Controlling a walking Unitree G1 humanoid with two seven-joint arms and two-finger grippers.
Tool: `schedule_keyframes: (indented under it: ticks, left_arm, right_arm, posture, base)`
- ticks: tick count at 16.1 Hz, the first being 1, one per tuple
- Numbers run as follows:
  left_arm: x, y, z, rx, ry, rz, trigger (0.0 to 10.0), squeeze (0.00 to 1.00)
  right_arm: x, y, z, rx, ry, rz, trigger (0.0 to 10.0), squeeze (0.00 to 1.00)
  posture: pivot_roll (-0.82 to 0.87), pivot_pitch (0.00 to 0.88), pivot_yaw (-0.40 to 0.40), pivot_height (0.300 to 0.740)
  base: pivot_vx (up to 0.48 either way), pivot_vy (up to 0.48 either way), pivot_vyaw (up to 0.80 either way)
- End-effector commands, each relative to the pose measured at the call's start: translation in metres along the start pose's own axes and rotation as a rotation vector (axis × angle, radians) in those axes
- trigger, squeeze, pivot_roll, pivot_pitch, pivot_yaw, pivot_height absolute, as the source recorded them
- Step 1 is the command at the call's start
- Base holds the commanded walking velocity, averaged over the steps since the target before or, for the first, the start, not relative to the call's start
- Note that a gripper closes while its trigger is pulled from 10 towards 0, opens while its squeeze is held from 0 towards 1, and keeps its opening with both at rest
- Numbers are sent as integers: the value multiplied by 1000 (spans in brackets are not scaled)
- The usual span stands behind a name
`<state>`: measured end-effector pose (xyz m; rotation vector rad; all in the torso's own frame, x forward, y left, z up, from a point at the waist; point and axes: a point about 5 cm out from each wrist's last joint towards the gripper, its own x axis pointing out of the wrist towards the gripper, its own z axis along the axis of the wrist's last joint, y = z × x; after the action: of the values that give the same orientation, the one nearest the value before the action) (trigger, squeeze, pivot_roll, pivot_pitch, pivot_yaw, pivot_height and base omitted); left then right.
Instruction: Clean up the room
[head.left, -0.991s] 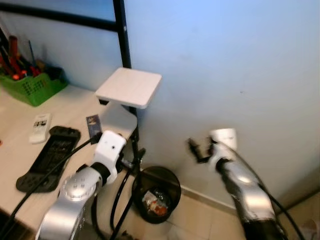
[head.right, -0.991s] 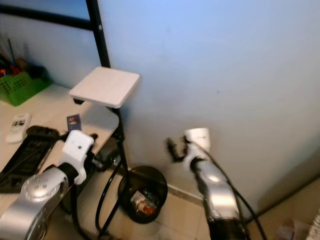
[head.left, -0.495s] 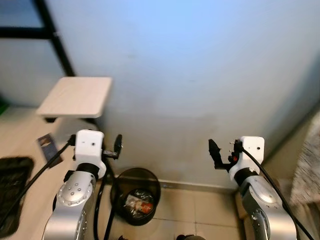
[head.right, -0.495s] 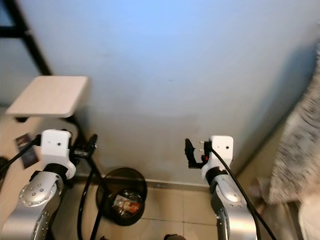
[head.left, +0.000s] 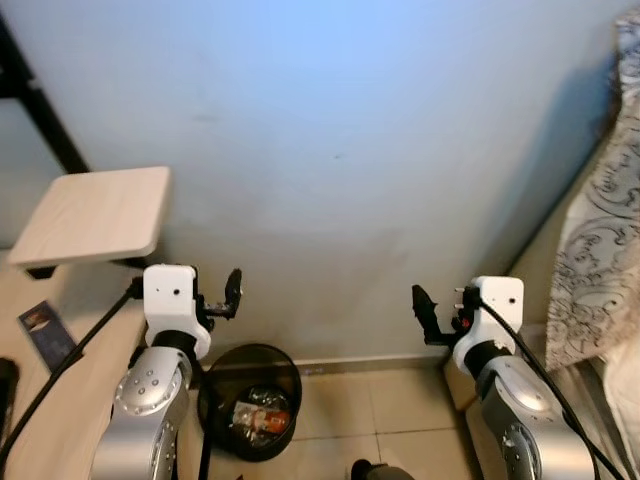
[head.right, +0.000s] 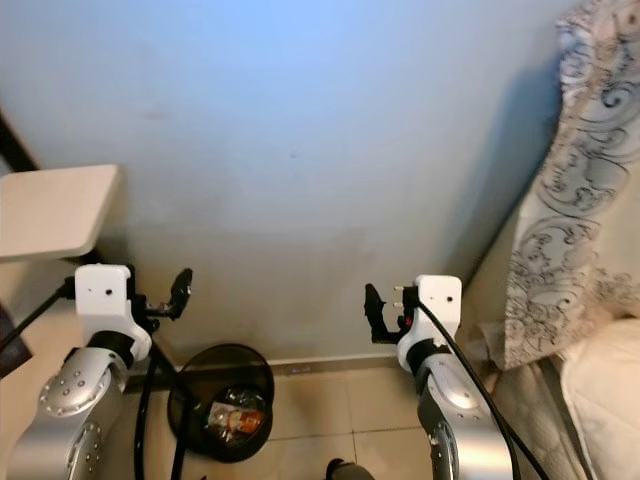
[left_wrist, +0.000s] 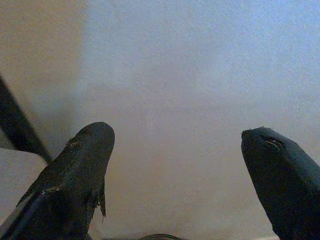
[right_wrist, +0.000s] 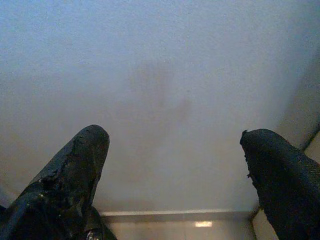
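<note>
Both arms are held up toward a bare wall, and nothing is carried. The left gripper is spread wide with only wall seen between its fingers; the right gripper is likewise spread and empty, its fingers pointed at the wall above the skirting.

The chief risk is judged to be contact with the surroundings. The wall is faced closely, so a step forward could drive the fingertips into it. The bin stands on the tiled floor below the left arm, just beside the cable that hangs from that arm; a turn or a swing of the arm could snag the cable on the rim or tip the bin over, and its contents would be spilled. A patterned curtain hangs near the right arm and could be caught by the open fingers during a turn. A small wooden shelf on a black bracket juts out above the left arm and could be struck if that arm is raised.

As for the task's thing, no loose litter is made out on the floor. The bin is round, black and open-topped, lined with a dark bag, and crumpled wrappers with red and orange patches are seen inside it at the bottom. A small card lies on the desk edge at the far left.
</note>
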<state>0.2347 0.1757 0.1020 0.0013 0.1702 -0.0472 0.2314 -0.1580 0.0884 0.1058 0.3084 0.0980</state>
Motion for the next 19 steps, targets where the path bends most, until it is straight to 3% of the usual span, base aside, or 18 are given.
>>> schedule_keyframes:
  ticks: [1,9,14,19]
  left_arm:
    - [2,-3,2,-20,-5,-28,10000,0]
    - [7,9,14,16,14,-128,10000,0]
    - [0,4,12,0,31,-198,10000,0]
    - [0,6,14,-4,23,-197,10000,0]
  right_arm:
    - [1,5,8,3,-20,19,10000,1000]
    - [2,5,10,-9,-12,15,10000,1000]
    - [4,9,10,2,-9,28,10000,1000]
    - [5,9,9,2,-6,28,10000,1000]
  posture:
    - [19,0,40,740]
    - [6,0,50,740]
    - [16,0,48,740]
    - [20,0,46,740]
  base:
    - [0,0,-775]
    - [0,0,-756]
    - [0,0,-741]
    - [0,0,-759]
